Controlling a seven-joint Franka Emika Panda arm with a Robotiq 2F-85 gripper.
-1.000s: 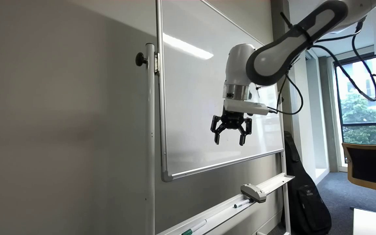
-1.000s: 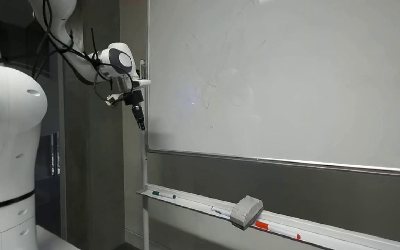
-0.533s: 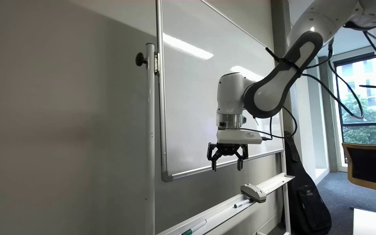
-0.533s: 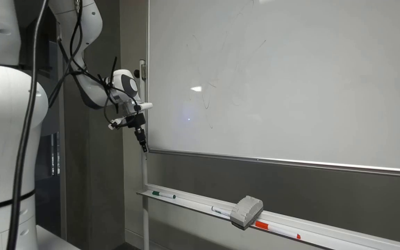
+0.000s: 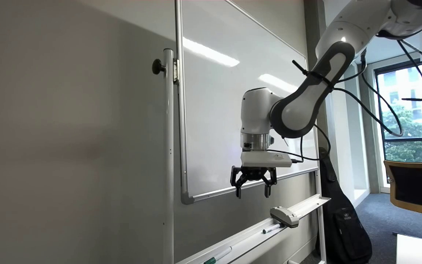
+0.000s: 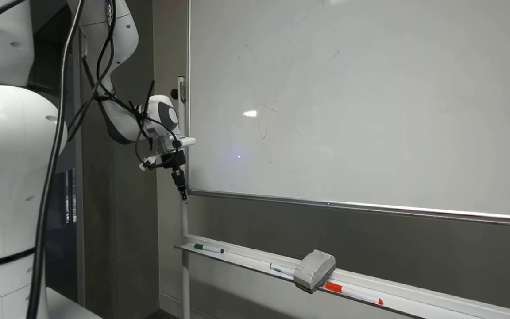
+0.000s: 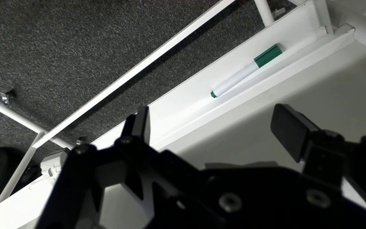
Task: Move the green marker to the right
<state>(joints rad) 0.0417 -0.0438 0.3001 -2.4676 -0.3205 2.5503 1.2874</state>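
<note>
On the long white tray [image 6: 246, 260] beneath the glossy whiteboard [image 6: 370, 110], the white marker with a green cap [image 7: 245, 72] lay whole in the wrist view; an exterior view cut off part of the green end [image 5: 210, 260]. A grey, blocky eraser [image 6: 314, 269] hid one end of a second white marker [image 6: 281, 269], whose dark tip's colour was hard to tell. The black two-fingered gripper [image 5: 253, 195] hung higher than the tray, well apart from it, fingers spread wide with only a gap between. Markers numbered three, erasers one; the third, a white marker with an orange-red cap [image 6: 354, 293], lay just beside the eraser.
</note>
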